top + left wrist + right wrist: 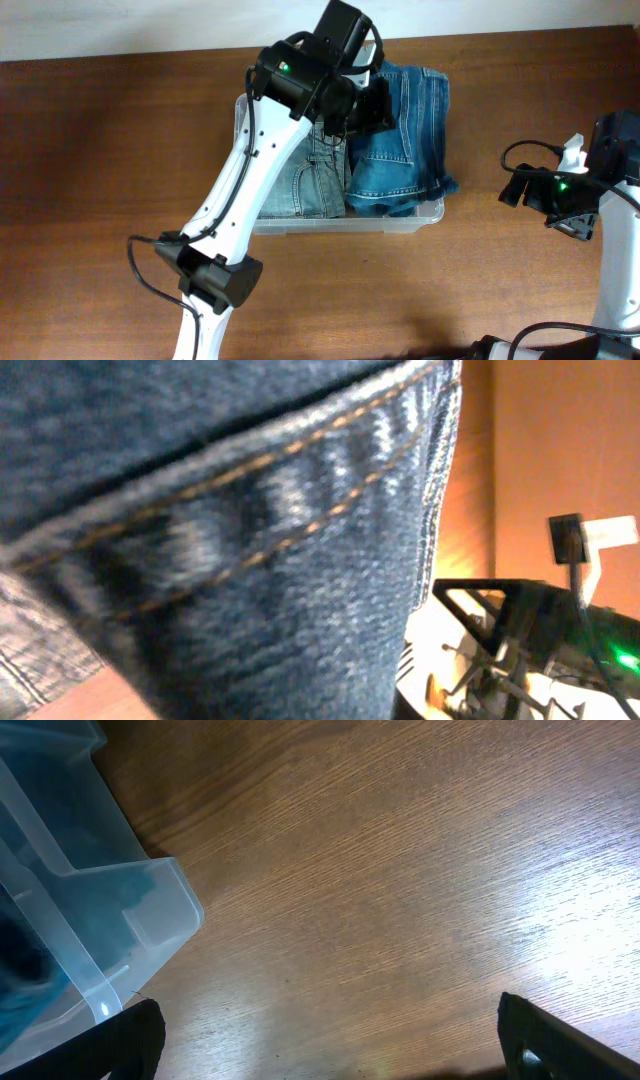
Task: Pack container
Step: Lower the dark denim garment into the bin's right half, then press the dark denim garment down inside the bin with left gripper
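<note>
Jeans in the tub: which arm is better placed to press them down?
Left, likely: the left gripper is still holding the dark jeans over the container; the right gripper hangs open above the table.

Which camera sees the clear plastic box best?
The overhead view. It shows nearly the whole container, with jeans inside, though the left arm hides part. The right wrist view catches only one corner. The left wrist view is filled with denim; I cannot make out the container there.

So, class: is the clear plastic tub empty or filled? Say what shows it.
Filled: a lighter pair of jeans lies folded in the container, and a darker pair is still held above it by the left gripper.
</note>
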`<state>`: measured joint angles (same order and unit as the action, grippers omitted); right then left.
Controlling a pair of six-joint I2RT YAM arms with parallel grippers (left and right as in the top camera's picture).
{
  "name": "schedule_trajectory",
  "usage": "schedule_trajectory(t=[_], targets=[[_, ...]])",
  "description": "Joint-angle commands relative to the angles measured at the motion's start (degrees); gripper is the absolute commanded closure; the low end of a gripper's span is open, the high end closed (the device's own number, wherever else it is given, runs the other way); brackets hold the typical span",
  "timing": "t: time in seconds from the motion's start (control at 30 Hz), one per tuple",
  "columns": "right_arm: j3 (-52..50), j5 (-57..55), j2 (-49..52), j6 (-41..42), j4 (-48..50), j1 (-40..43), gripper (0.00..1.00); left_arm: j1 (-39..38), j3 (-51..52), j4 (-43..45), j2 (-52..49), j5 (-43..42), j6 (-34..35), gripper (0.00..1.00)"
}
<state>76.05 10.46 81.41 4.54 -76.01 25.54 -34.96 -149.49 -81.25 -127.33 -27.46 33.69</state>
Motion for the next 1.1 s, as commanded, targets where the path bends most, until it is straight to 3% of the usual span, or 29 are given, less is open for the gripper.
schedule_trajectory(t=[0.0, 0.3, 0.63, 0.8, 1.07], targets=[[0.0, -0.2, 0.0, 0.4, 0.0, 0.3, 0.02, 0.1, 1.6, 1.1, 1.7, -2.4, 0.6, 0.68], [0.0, -0.2, 0.0, 0.4, 0.0, 0.3, 0.02, 0.1, 7.5, 1.7, 1.7, -1.8, 0.6, 0.66], [0.0, -0.2, 0.0, 0.4, 0.0, 0.3, 0.02, 0.5, 7.8, 1.9, 1.7, 8.6, -1.4, 0.61], [0.0, -0.2, 0.0, 0.4, 0.0, 0.3, 0.02, 0.5, 8.0, 2.0, 1.7, 19.4, -5.0, 0.53], [0.0, -0.2, 0.0, 0.4, 0.0, 0.3, 0.02, 0.7, 11.7, 1.8, 1.7, 30.5, -5.1, 0.52]])
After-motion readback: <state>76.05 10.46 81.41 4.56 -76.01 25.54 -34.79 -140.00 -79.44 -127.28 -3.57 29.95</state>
